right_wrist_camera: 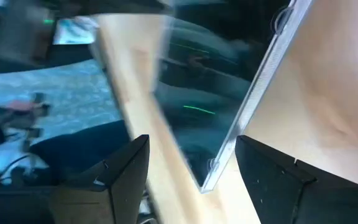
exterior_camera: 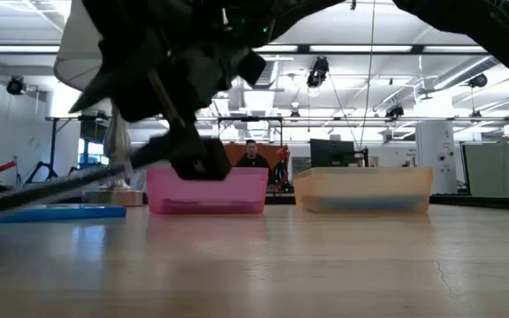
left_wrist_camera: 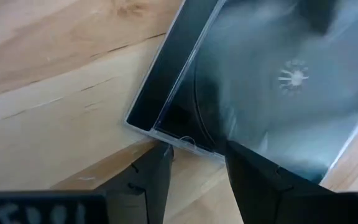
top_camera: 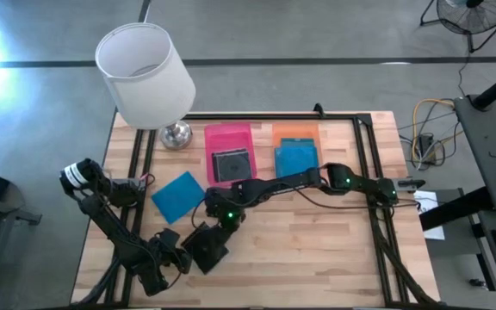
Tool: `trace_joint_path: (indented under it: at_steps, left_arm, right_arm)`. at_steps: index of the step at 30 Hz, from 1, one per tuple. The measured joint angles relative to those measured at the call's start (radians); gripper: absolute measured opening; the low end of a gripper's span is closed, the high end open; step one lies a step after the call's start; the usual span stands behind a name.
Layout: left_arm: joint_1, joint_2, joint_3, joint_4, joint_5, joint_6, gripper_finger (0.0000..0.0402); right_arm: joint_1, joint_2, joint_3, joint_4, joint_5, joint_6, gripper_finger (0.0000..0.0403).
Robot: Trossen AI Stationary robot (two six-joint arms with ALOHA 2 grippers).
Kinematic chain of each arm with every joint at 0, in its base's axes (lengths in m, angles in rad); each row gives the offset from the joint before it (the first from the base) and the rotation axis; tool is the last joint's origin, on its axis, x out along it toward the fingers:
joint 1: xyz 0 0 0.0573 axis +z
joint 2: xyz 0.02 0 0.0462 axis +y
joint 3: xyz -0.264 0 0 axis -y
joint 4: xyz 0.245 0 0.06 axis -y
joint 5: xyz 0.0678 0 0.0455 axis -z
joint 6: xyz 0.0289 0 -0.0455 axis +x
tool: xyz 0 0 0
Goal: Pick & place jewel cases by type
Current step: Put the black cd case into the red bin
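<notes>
Where the wooden surface [top_camera: 317, 250] nears its front edge, left end effector [left_wrist_camera: 194, 171] open before a clear dark jewel case [top_camera: 208, 247], right end effector [right_wrist_camera: 191, 168] spread over it, blue opaque case [top_camera: 178, 195] farther left.

Bright overall, ceiling strip lights [exterior_camera: 360, 49] glaring behind; wrist views motion-smeared, low view soft up close, big glare top-left overhead.

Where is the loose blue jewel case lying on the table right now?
In the high view, the blue jewel case lies flat on the table's left half, outside the trays, diagonally in front of the pink tray and the lamp.
</notes>
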Motion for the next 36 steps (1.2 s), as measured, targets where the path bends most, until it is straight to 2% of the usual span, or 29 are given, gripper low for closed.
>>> trace_joint_path:
  at_steps: [12,23,36]
  left_arm:
    - [0.005,0.004,0.0,-0.001,-0.003,0.004,0.0139]
    - [0.005,0.004,0.0,-0.002,-0.003,0.013,0.0139]
    - [0.007,0.005,0.0,0.003,-0.01,0.014,0.0139]
  right_arm:
    - [0.025,-0.042,0.005,0.101,-0.017,0.023,0.0233]
    - [0.066,-0.039,0.005,0.334,-0.015,0.11,0.0233]
    - [0.079,-0.025,0.004,0.348,0.042,0.179,0.0233]
